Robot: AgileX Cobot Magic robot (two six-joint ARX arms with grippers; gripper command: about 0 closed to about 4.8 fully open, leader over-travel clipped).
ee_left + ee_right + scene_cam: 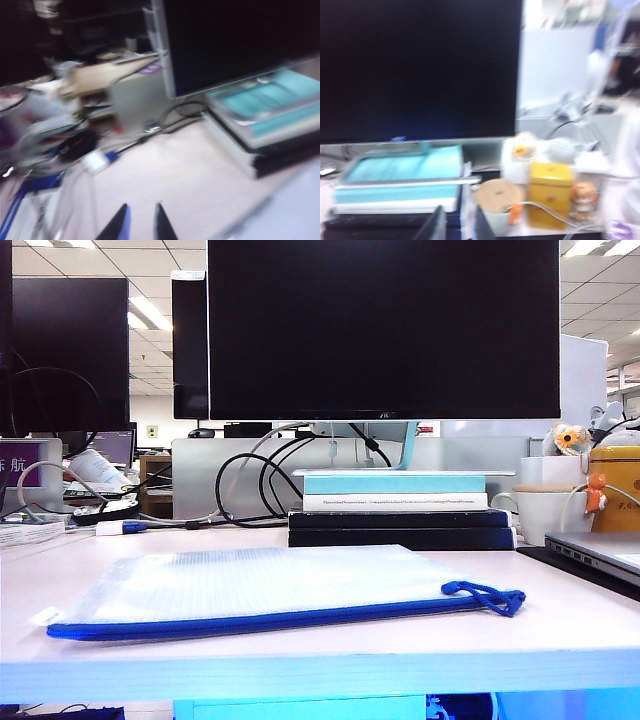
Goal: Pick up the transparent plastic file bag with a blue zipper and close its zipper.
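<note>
The transparent plastic file bag [280,585] lies flat on the pale desk, near its front edge. Its blue zipper [260,622] runs along the near long edge, and the blue cord pull [492,597] sits at the right end. Neither gripper shows in the exterior view. In the blurred left wrist view, my left gripper [142,205] hangs above bare desk, fingertips a little apart with nothing between them. The right wrist view has my right gripper [459,207] facing the books and mug, its fingertips also apart and empty. The bag does not show there.
A large dark monitor [383,330] stands behind a stack of books [400,510]. To the right are a white mug [545,512], a yellow tin [615,485] and a laptop [600,552]. Cables and a plug [110,528] lie at the left back.
</note>
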